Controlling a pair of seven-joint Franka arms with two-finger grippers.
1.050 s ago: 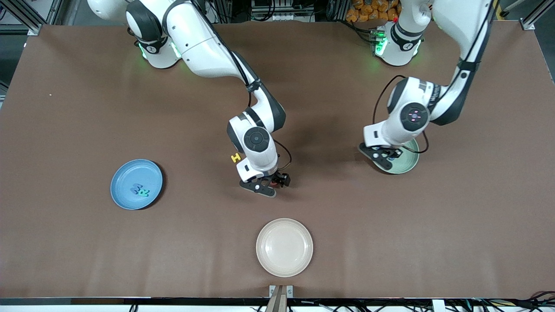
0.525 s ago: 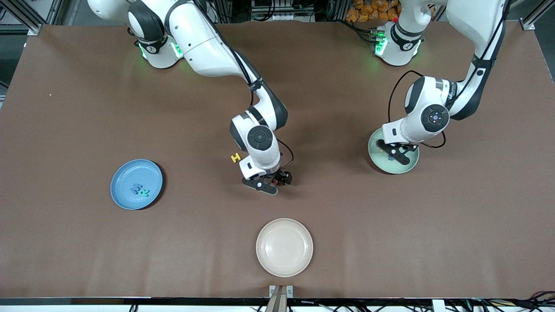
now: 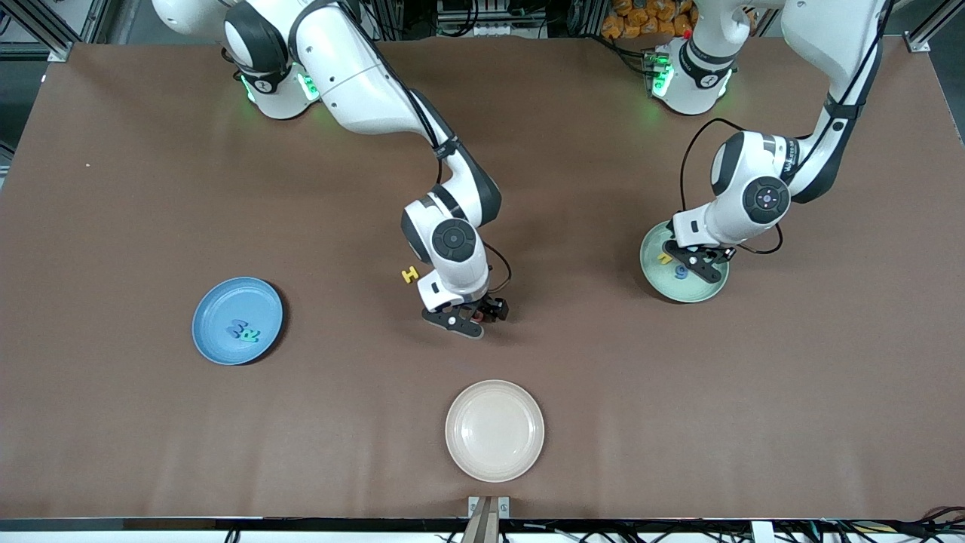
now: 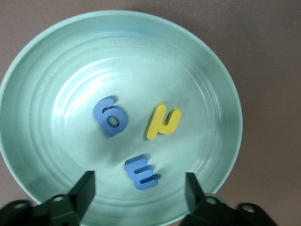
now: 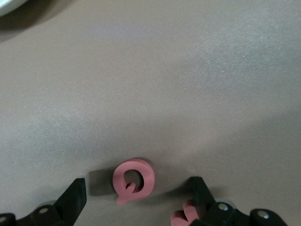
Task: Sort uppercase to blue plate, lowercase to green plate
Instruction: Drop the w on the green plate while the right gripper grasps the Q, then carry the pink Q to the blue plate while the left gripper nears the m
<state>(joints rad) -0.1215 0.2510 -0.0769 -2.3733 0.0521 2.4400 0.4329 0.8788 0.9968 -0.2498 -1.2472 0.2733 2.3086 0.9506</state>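
Right arm: is being reached from the upper left of the front view toward its centre.
Right gripper (image 3: 469, 320): is being held low, fingers spread.
Left arm: is being bent down at the upper right.
Left gripper (image 3: 697, 262): is being held with fingers (image 4: 83, 190) parted, nothing between them.

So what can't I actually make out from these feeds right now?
- Second red letter: right wrist view, cut by the edge and a finger; shape unreadable.
- Red Q: front view, hidden under the right gripper.
- Letters on blue plate: front view, too small to read.
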